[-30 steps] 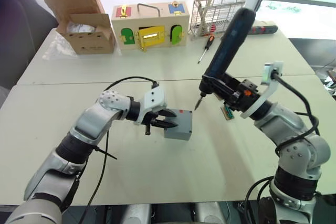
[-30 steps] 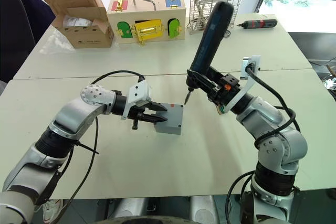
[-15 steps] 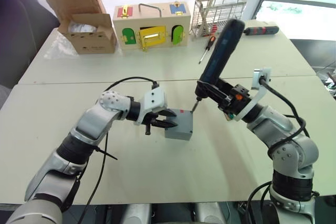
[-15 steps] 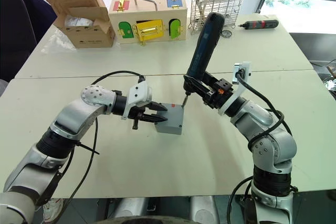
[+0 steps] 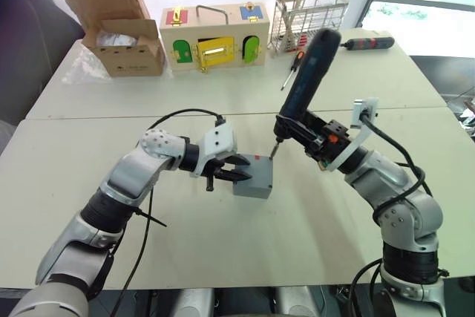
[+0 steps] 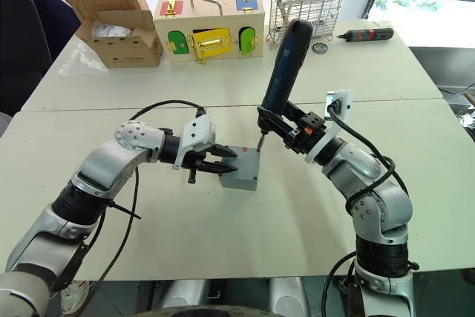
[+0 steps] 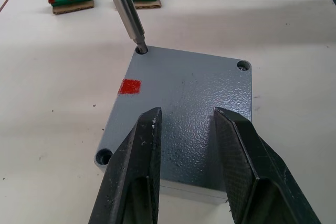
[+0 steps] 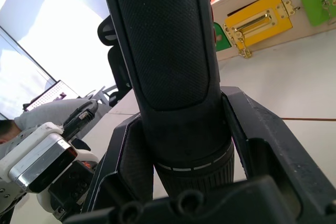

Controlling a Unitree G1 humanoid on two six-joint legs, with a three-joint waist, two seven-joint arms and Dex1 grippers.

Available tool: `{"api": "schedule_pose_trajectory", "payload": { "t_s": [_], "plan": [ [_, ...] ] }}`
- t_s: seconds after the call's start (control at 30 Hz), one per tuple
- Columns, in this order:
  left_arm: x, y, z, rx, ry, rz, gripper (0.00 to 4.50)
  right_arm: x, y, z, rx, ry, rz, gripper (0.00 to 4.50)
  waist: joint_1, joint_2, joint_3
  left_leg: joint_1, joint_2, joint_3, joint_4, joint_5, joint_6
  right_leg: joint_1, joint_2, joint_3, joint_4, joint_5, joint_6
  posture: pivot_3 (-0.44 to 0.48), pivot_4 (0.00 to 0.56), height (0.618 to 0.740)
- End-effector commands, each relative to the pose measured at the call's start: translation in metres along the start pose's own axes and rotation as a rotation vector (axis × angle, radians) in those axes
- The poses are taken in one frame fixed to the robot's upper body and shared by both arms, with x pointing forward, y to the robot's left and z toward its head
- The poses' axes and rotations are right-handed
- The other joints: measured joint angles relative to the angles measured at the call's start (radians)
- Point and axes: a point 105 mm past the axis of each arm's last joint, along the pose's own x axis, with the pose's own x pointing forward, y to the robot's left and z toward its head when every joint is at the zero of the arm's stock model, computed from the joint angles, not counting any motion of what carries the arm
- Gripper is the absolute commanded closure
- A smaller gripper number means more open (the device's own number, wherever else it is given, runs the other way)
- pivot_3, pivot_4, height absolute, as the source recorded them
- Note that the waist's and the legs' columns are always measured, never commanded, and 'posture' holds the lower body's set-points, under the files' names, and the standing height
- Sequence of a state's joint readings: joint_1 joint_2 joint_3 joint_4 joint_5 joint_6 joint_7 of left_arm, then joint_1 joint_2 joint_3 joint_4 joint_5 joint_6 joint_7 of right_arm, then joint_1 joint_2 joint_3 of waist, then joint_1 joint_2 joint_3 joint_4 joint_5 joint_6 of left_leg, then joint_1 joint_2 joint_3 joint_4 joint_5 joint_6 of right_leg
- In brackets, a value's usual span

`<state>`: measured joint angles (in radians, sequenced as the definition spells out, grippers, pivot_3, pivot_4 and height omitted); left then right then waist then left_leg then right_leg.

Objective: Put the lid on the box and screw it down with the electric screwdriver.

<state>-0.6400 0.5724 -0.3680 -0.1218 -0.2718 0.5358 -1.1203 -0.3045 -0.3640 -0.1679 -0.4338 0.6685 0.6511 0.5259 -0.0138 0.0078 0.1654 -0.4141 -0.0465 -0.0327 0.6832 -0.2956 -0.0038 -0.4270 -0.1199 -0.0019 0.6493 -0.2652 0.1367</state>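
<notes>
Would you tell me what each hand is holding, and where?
The right hand grips the electric screwdriver near its lower end; the left hand holds nothing, open over the lid.

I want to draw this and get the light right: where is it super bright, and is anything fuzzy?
Left eye view: the window behind the table glares white along the top. Right wrist view: the sky is washed out, and the electric screwdriver sits very close and looks sharp. Left wrist view: the lid is evenly lit, with soft shadows under the left gripper.

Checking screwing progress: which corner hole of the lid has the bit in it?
The hole beside the red mark on the flat grey plastic lid; the black electric screwdriver's bit sits there, not in the others.
</notes>
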Motion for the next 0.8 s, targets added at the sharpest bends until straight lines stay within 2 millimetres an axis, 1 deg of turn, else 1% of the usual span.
{"api": "schedule_pose_trajectory", "payload": {
  "t_s": [0.03,0.1,0.23,0.33,0.47,0.53,0.6,0.63,0.67,0.8],
  "plan": [
    [-0.001,-0.002,0.002,0.008,-0.005,0.0,2.97,-0.001,0.005,0.003,-0.045,-0.008,0.022,2.76,0.0,0.0,0.0,0.0,0.0,0.0,0.0,0.0,0.0,0.0,0.0,0.0,0.0,0.0,0.0,0.0,0.15,0.73],
    [-0.001,-0.003,0.002,0.008,-0.003,-0.001,2.97,0.0,0.007,0.0,-0.057,0.006,0.033,2.76,0.0,0.0,0.0,0.001,0.0,0.0,0.0,0.0,0.0,0.001,0.0,0.0,0.0,0.0,0.0,0.0,0.15,0.73],
    [0.002,-0.006,-0.003,-0.005,0.011,-0.009,2.97,-0.001,0.018,-0.014,-0.079,0.043,0.074,2.76,0.001,-0.001,-0.001,0.004,0.0,0.0,0.0,-0.001,0.001,0.004,0.0,0.0,0.0,0.0,0.0,0.0,0.15,0.73],
    [0.004,-0.009,-0.009,-0.027,0.029,-0.014,2.97,-0.001,0.024,-0.028,-0.104,0.068,0.094,2.76,0.0,-0.004,-0.003,0.005,0.0,0.0,0.0,-0.001,0.002,0.005,0.0,0.0,0.0,0.0,0.0,0.0,0.15,0.73],
    [0.007,-0.01,-0.014,-0.026,0.052,-0.012,2.97,0.0,0.028,-0.039,-0.117,0.088,0.113,2.76,0.0,-0.008,-0.008,0.008,0.001,0.0,-0.001,-0.002,0.003,0.009,0.001,0.0,-0.001,0.0,0.0,0.0,0.15,0.73],
    [0.007,-0.01,-0.014,-0.026,0.053,-0.012,2.97,0.001,0.028,-0.045,-0.117,0.1,0.116,2.76,0.0,-0.009,-0.009,0.011,0.001,0.0,-0.001,-0.002,0.004,0.012,0.002,0.0,-0.002,0.0,0.0,0.0,0.15,0.73],
    [0.007,-0.011,-0.014,-0.027,0.053,-0.014,2.97,0.001,0.028,-0.049,-0.114,0.106,0.118,2.76,0.0,-0.009,-0.009,0.019,0.002,0.0,-0.003,-0.004,0.007,0.02,0.002,0.0,-0.004,-0.001,0.0,0.0,0.15,0.73],
    [0.007,-0.012,-0.014,-0.027,0.054,-0.015,2.97,0.002,0.028,-0.05,-0.11,0.105,0.116,2.76,0.0,-0.009,-0.01,0.024,0.003,0.0,-0.003,-0.009,0.015,0.024,0.002,0.0,-0.004,-0.001,0.0,0.0,0.15,0.73],
    [0.007,-0.012,-0.015,-0.027,0.054,-0.015,2.97,0.002,0.027,-0.051,-0.109,0.105,0.114,2.76,0.0,-0.009,-0.01,0.024,0.005,0.0,-0.003,-0.01,0.017,0.024,0.002,0.0,-0.004,-0.001,0.0,0.0,0.15,0.73],
    [0.007,-0.011,-0.017,-0.03,0.063,-0.004,2.97,0.001,0.023,-0.058,-0.103,0.117,0.099,2.76,0.0,-0.009,-0.012,0.024,0.005,0.0,-0.003,-0.01,0.017,0.024,0.003,0.0,-0.004,-0.001,0.0,0.0,0.15,0.73]
  ]
}}
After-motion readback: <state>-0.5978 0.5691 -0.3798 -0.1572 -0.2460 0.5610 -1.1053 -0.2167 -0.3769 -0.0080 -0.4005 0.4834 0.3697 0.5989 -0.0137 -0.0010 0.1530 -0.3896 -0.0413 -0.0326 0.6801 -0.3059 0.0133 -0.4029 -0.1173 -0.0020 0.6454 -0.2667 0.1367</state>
